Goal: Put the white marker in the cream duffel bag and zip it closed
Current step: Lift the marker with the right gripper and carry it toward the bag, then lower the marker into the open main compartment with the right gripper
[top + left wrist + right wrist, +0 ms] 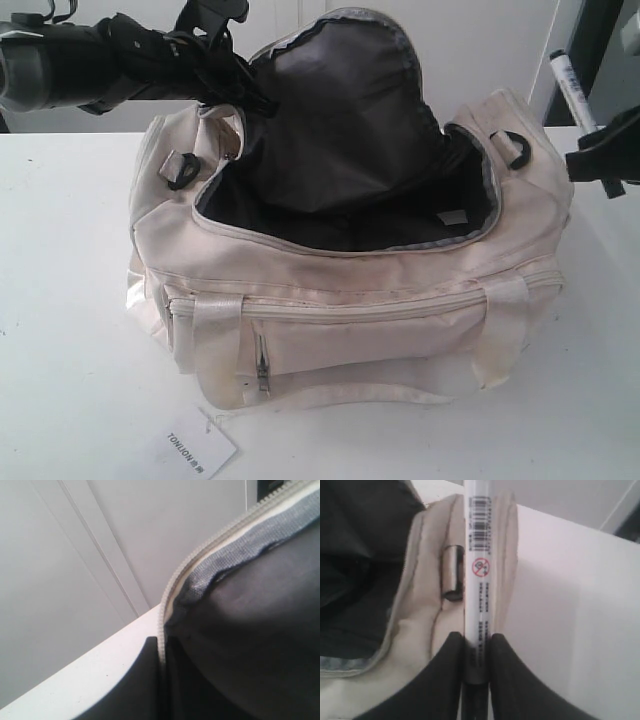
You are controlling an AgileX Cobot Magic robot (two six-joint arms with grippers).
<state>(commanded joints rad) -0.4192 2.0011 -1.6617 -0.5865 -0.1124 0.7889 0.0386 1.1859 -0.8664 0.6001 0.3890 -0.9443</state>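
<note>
The cream duffel bag (380,290) sits in the middle of the white table (70,300) with its top wide open and the dark lining (350,130) showing. My left gripper (235,85) is shut on the bag's far flap at the zipper edge (162,630) and holds it up. At the right end of the bag my right gripper (476,642) is shut on the white marker (479,570), which stands up above the bag's end (572,88). The black end rings (514,148) show at both ends.
A white "TONLION" tag (198,442) lies on the table in front of the bag. A white wall (75,555) stands behind the table. The front pocket zipper pull (262,368) hangs on the bag's near side.
</note>
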